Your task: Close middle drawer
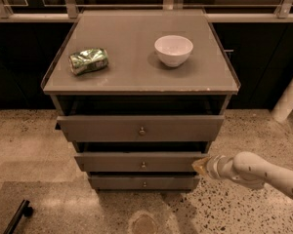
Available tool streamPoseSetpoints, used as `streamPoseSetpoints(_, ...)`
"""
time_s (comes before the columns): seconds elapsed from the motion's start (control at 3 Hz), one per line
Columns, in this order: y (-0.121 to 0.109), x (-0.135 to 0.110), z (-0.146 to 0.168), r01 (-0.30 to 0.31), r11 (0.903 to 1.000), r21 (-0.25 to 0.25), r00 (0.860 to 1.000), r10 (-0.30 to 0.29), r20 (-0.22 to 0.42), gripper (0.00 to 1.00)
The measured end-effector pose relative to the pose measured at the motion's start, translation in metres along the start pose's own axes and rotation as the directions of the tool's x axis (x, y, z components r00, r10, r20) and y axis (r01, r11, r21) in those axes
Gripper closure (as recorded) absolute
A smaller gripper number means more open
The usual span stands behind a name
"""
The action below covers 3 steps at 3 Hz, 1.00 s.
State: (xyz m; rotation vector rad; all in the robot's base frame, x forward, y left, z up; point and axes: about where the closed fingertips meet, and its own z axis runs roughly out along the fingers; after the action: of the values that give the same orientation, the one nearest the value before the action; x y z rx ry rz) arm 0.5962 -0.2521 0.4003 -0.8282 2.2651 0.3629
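The middle drawer (136, 161) is a grey-brown drawer with a low flat front and a small round metal knob (143, 165). It stands slightly pulled out, between the taller top drawer (140, 128) and the narrow bottom drawer (144, 182). My gripper (201, 166) comes in from the right on a white arm and touches the right end of the middle drawer's front.
The top drawer is pulled out further than the middle one. On the cabinet top (136, 77) lie a crumpled green can (89, 61) and a white bowl (173, 50). A black object (18, 214) lies on the floor at lower left. A white post (289, 99) stands at the right.
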Motion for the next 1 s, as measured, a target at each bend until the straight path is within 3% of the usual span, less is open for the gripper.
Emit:
streamPoseSetpoints(0.33, -0.0095, -0.0198, 0.0088, 0.031, 0.9995, 0.011, 0.999, -0.031, 0.005, 1.00)
streamPoseSetpoints(0.67, -0.0080, -0.0210, 0.0084, 0.035, 0.9993, 0.012, 0.999, -0.035, 0.007, 1.00)
streamPoseSetpoints(1.0, -0.0042, -0.0157, 0.0001, 0.002, 0.9994, -0.033, 1.000, -0.003, -0.005, 1.00)
